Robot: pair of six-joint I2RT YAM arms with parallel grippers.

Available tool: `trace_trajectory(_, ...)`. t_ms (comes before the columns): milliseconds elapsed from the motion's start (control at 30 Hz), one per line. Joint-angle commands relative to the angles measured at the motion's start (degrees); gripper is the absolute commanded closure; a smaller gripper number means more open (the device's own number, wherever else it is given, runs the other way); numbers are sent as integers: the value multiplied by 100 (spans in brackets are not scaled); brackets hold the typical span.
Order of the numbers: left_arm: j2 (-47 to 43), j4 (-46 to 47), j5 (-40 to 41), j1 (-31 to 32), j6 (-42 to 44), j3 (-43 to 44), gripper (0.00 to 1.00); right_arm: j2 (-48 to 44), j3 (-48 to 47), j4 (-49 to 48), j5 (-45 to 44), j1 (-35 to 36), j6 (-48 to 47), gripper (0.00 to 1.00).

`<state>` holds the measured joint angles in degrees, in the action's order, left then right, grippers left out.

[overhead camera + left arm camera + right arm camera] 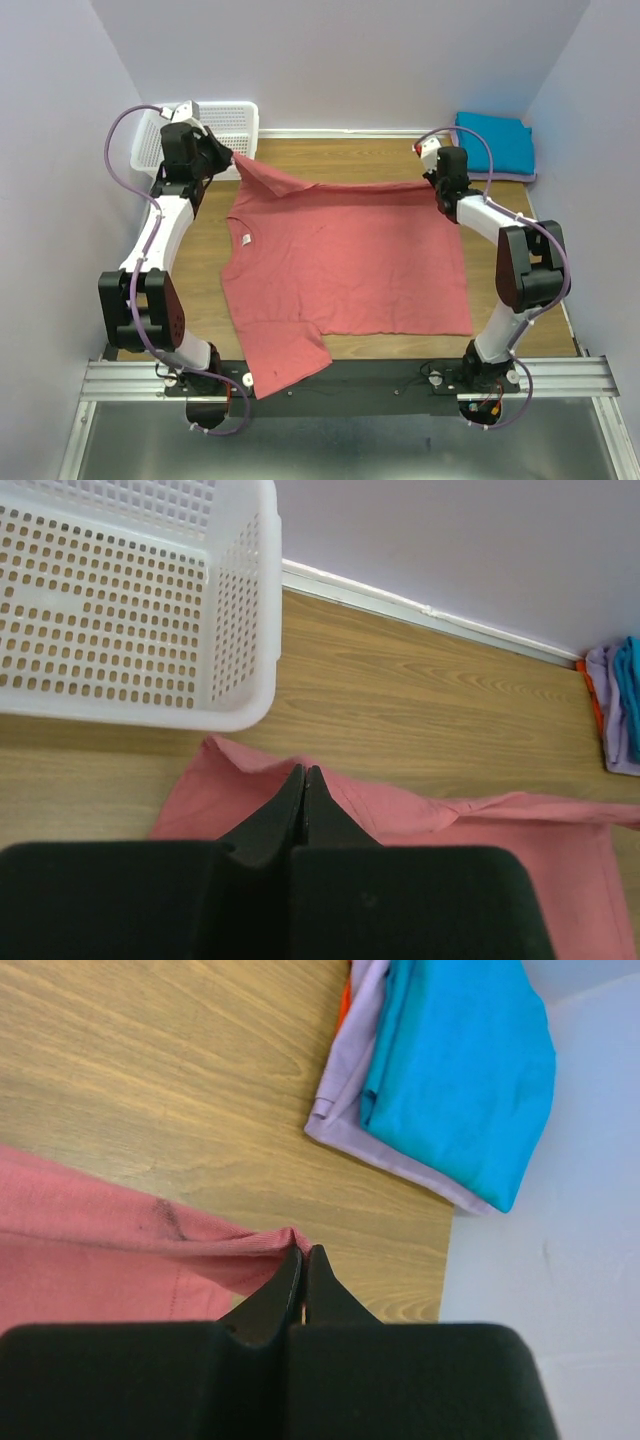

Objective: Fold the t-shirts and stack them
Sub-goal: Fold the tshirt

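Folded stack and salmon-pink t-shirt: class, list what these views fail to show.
Lavender t-shirt: right wrist view, mostly covered by the teal t-shirt.
Orange sliver beside it: same view, too little to identify.
Salmon-pink t-shirt, where pinched: left wrist view, hidden by the left gripper.
Basket: left wrist view, cut by frame edges.

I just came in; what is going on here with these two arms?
Two robot arms are handling a salmon-pink t-shirt spread on the table. The left arm has its jaws shut on the far-left corner, near the white basket; the right arm grips the far-right corner. A teal t-shirt lies folded on a lavender t-shirt at the far right.
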<state>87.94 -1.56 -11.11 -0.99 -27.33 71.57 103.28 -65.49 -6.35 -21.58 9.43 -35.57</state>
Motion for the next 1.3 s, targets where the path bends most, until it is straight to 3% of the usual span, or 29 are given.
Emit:
trace_trajectory(0,-374,-581,214,20,-272,-231,100,-353,160,11,-223,-38,77,99)
trace_trajectory(233,-900,-924,346,29,-501,-758,100,-563,362,178,-373,-38,173,99)
trace_trajectory(533,-1796,-995,303,29,-1432,-1549,100,-854,687,327,-557,-38,244,99)
trace_trajectory(1033,-2659,-354,-347,20,-2382,-3333,100,-986,1311,591,-311,-38,902,98)
trace_trajectory(1267,-2844,-257,-435,29,-2487,-3712,100,-748,1346,863,-136,-38,1298,89)
